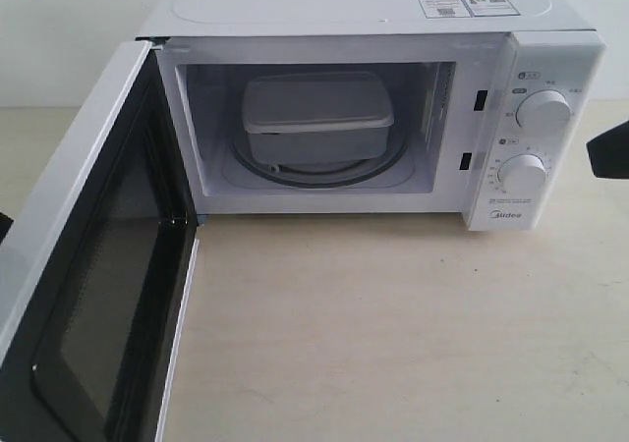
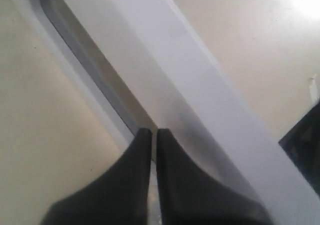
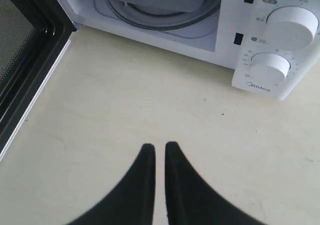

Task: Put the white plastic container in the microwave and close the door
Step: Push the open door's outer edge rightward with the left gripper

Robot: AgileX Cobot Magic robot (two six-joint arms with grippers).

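Done: box [image 1: 316, 118] sits inside the microwave [image 1: 344, 0].
To do: door [image 1: 118, 295] is wide open, needs shutting.
Grip: both jaws shut, holding nothing.

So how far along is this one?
Done: the translucent white rectangular plastic container sits on the glass turntable inside the white boxy microwave. In hand: the left gripper, shut, is at the outer side of the wide-open white door. Left: swinging it shut. The right gripper hangs shut, empty.
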